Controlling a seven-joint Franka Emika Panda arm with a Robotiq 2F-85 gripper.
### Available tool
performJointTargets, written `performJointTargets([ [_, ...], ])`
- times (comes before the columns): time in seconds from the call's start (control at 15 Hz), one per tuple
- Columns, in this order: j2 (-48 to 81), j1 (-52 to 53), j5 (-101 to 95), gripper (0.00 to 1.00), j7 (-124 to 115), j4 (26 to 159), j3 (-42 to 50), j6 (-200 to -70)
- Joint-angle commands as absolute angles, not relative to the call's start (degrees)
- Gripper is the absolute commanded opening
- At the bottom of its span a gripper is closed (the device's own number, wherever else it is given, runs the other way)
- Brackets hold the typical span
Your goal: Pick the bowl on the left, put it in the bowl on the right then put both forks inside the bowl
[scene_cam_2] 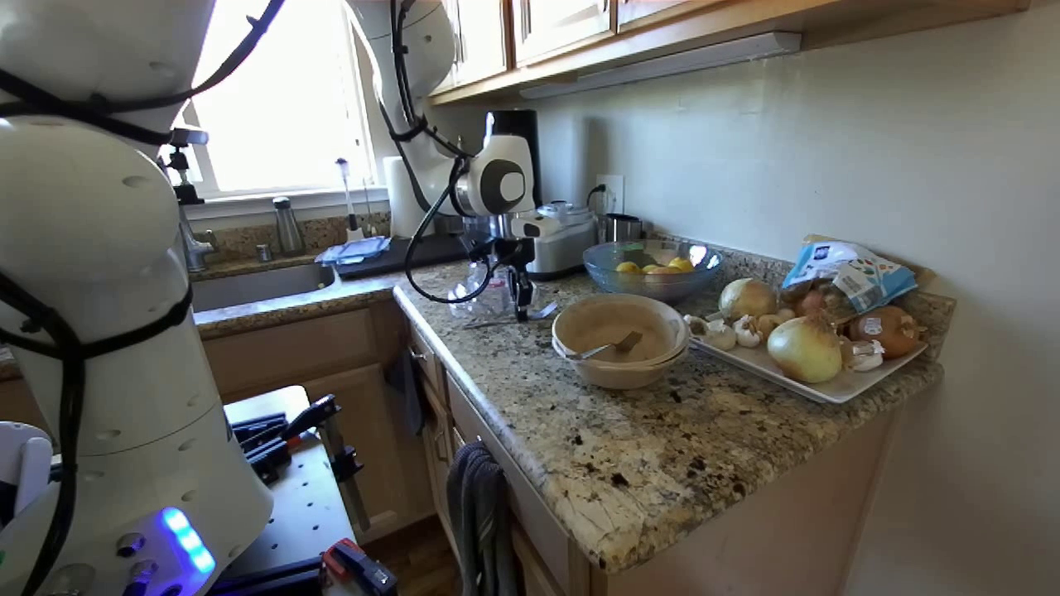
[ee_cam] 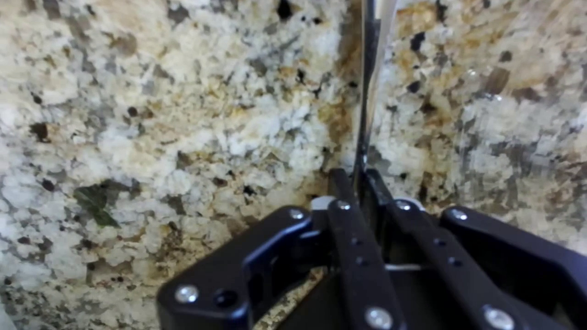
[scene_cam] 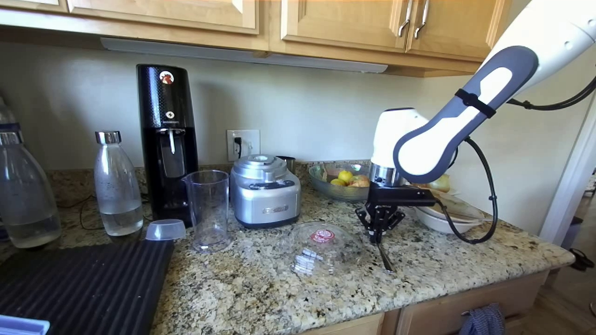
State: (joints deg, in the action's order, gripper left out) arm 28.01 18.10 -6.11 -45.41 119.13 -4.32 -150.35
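In an exterior view, the lower bowl (scene_cam_2: 621, 379) held the upper bowl (scene_cam_2: 609, 317) — the stacking looked done — and a fork (scene_cam_2: 626, 343) lay inside. Farther off, at ten o'clock from them, the gripper (scene_cam_2: 522, 313) was pinched narrow on what looked like the second fork (ee_cam: 370, 85), low at the counter (scene_cam_2: 654, 443); only its trip into the bowl seemed left.

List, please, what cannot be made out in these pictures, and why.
Wrist view: one end of the held fork, cut off by the top edge; its gripped part, hidden by the tool.
In both exterior views: the inside of the lower bowl, hidden by the upper bowl.
In an exterior view: a strip of both bowls, behind a cable.
In an exterior view: letters on the red label, too small.
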Motion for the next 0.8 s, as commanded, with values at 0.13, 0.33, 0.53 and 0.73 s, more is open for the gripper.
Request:
performJointTargets([
  [0.13,27.7,18.3,-2.9,0.07,-44.2,119.8,-3.7,-152.0],
  [0.33,27.2,17.8,-2.5,0.07,-43.5,119.8,-3.3,-152.1],
  [0.53,25.3,16.7,-3.3,0.07,-39.2,120.1,-2.9,-150.4],
  [0.73,22.3,16.3,-3.7,0.07,-35.6,120.9,-2.2,-148.9],
])
